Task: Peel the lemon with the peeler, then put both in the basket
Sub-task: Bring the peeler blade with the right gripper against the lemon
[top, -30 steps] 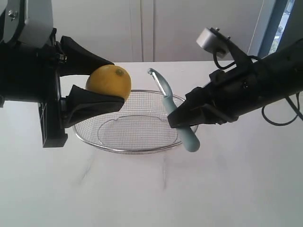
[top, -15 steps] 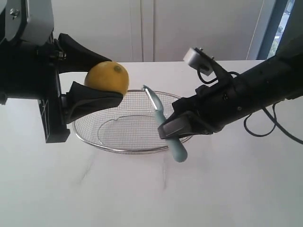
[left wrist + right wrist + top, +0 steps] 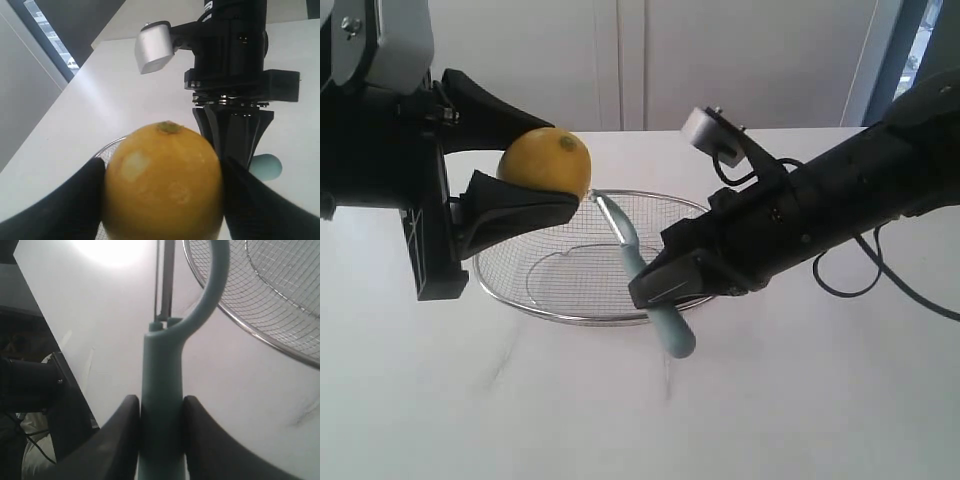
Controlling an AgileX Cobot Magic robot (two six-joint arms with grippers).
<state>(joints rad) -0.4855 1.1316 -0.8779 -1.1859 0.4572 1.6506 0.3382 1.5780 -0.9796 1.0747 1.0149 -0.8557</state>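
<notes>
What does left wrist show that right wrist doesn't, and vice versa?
Left wrist only: the lemon and the right arm's silver camera housing. Right wrist only: the blade. Both: the peeler, the basket rim, the white table.

White tabletop [image 3: 620, 410], pale wall panels [image 3: 720, 60], window strip [image 3: 924, 45]
</notes>
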